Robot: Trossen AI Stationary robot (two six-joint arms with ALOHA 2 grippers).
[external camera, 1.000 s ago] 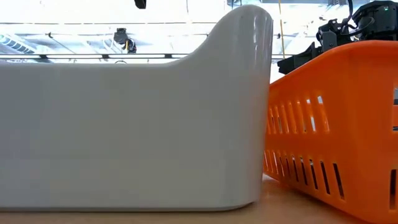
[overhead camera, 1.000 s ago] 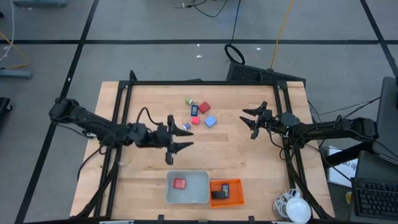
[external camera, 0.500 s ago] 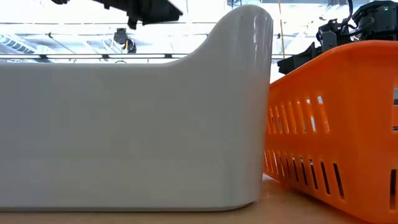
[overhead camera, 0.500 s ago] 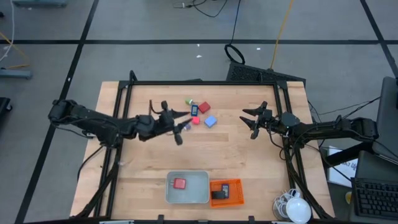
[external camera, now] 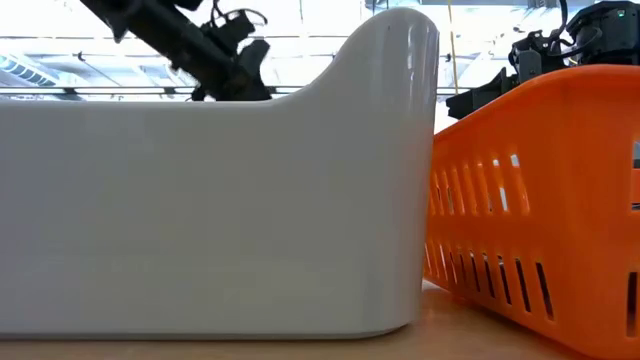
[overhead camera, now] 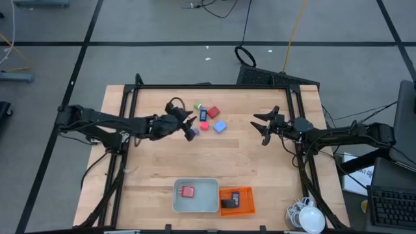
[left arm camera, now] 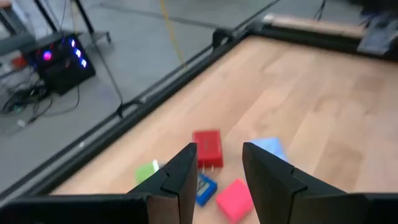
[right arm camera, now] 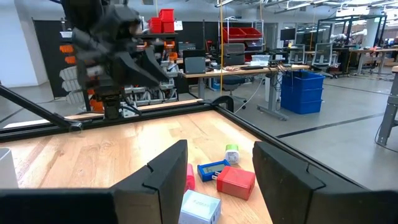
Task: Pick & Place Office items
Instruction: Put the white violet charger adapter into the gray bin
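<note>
Office items, loose group on the table's far half: red block (overhead camera: 213, 112), green block (overhead camera: 197, 105), white-blue piece (overhead camera: 203, 115), pink block (overhead camera: 204, 126), light blue block (overhead camera: 220, 127); all lie just ahead of the left gripper (overhead camera: 190, 127), light blue farthest, pink and white-blue nearest; in the left wrist view the red block (left arm camera: 208, 148) shows between the two fingers, the pink block (left arm camera: 234, 199) and white-blue piece (left arm camera: 204, 189) closest to the tips, the green block (left arm camera: 147, 171) off to one side, the light blue block (left arm camera: 268, 147) partly behind a finger.
Left gripper: jaws parted, nothing between them, hanging over the group's near edge.
Right gripper (overhead camera: 261, 127): jaws spread, nothing held; the group lies well ahead of it; its wrist view shows the red block (right arm camera: 236, 180), green block (right arm camera: 232, 154), white-blue piece (right arm camera: 211, 169) and light blue block (right arm camera: 200, 208) between its fingers.
Stored items, well behind the left gripper at the table's near edge: a red block (overhead camera: 188, 192) in the grey tray (overhead camera: 209, 201); a black flat piece (overhead camera: 229, 203) in the orange mesh basket (overhead camera: 247, 201), the two containers touching.
</note>
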